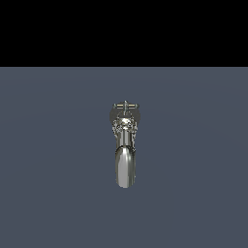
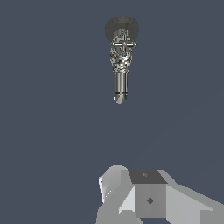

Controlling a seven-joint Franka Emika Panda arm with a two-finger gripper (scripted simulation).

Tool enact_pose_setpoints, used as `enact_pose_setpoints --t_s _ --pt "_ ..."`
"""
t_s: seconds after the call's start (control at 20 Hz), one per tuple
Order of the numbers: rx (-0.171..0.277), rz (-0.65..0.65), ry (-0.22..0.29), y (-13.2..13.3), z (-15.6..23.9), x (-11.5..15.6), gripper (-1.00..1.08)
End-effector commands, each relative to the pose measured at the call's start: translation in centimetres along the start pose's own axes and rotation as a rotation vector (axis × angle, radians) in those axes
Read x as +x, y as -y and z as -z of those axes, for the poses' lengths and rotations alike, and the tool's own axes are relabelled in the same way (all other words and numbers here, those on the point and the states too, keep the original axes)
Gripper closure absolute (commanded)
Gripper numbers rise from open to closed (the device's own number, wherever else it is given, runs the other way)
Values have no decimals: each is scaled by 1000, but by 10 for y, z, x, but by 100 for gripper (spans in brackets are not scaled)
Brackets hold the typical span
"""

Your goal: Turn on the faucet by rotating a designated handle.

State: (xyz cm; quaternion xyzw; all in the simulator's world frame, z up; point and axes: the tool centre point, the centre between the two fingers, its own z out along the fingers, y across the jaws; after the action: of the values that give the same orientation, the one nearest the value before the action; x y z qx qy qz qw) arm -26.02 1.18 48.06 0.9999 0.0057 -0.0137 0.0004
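Observation:
The chrome faucet (image 1: 125, 145) stands on the grey floor at the middle of the exterior view. Its long rounded spout (image 1: 125, 167) points toward the camera, and the thin crossbar handle (image 1: 126, 105) sits on top of the knobbly base behind it. My gripper does not show in the exterior view. In the wrist view the faucet (image 2: 121, 61) is small and far off, with its crossbar (image 2: 124, 44) above the spout (image 2: 120, 89). My white-grey gripper (image 2: 129, 188) shows only in part at the picture's edge, well apart from the faucet and holding nothing. I cannot tell how its jaws stand.
A plain blue-grey floor (image 1: 58, 169) surrounds the faucet. A black band fills the upper part of the exterior view. No other objects show.

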Motion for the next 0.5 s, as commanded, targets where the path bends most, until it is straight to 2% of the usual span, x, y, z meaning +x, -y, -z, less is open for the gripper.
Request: enact_pose_setpoints --t_s 0.0,0.05,0.1,0.15,0.2,0.25,0.3,0.35,0.4,0.45 --pt "-11 11 60 -4 -27 5 37" --pt "-10 3 71 5 -34 10 20" --pt "5 11 121 -2 -57 13 13" --pt "9 -9 122 -4 -69 23 23" --pt "29 -52 148 -14 -86 29 24" --pt "86 -57 196 -10 -115 27 27" --pt "61 -76 190 -6 -122 39 29" --pt "55 -60 185 -10 -131 49 24" --pt "69 -159 195 -37 -147 52 31" --pt "72 -182 198 -45 -148 52 31"
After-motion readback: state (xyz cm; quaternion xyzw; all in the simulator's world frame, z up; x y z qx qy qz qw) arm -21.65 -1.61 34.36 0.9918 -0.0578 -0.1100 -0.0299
